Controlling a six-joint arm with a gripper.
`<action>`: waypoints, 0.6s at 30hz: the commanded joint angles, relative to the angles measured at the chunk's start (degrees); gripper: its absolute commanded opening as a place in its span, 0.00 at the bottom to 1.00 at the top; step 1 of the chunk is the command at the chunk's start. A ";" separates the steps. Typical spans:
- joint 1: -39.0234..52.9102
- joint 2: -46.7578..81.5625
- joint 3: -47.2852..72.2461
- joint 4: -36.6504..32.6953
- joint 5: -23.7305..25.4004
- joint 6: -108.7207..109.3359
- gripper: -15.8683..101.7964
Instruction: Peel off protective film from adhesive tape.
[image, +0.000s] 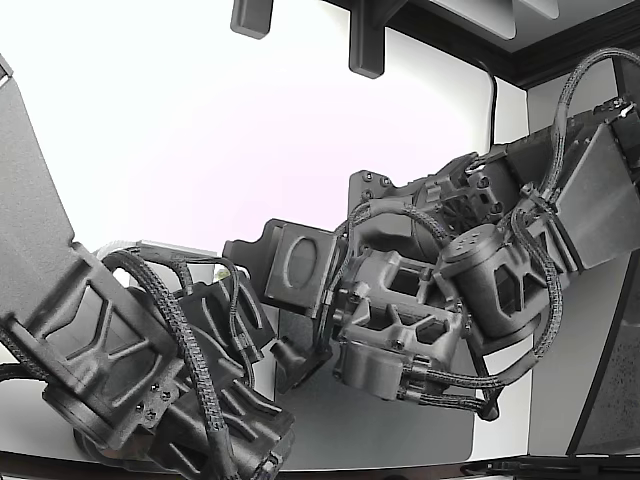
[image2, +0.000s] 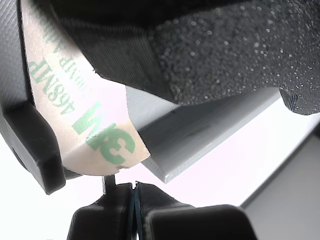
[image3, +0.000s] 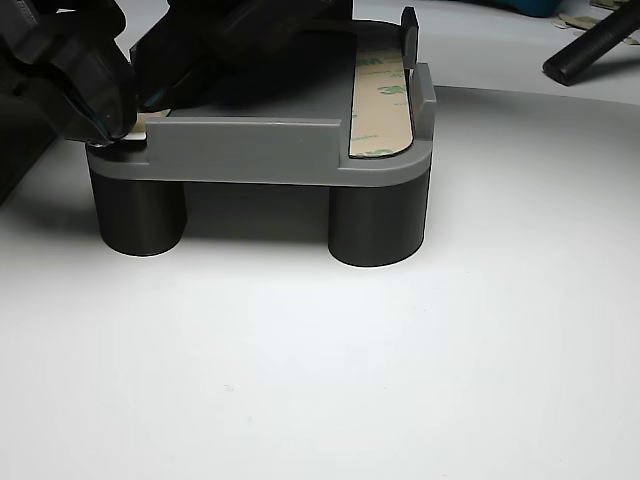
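Note:
A grey fixture plate (image3: 250, 150) stands on two black round legs on a white table. One strip of adhesive tape with its tan 3M-printed protective film (image3: 380, 100) lies along the plate's right side in the other view. My black gripper (image3: 118, 125) is at the plate's left corner, shut on a pale tab of a second film strip (image3: 137, 130). In the wrist view that film (image2: 100, 130) curves up off the grey plate (image2: 200, 135), and its lower edge meets my closed gripper (image2: 134, 197). The exterior view shows only arm bodies; plate and film are hidden there.
Two black arms crowd the exterior view, one (image: 120, 350) at its lower left and one (image: 480, 270) at its right, over a grey mat (image: 400, 420). In the other view a black rod (image3: 590, 45) lies at the far right. White tabletop (image3: 350, 380) spreads in front of the fixture.

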 joint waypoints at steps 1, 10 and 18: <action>-0.79 0.70 -2.11 0.09 0.09 0.18 0.05; -0.53 0.53 -2.64 0.79 -0.18 0.70 0.05; -0.44 0.70 -2.64 1.14 -0.18 0.70 0.05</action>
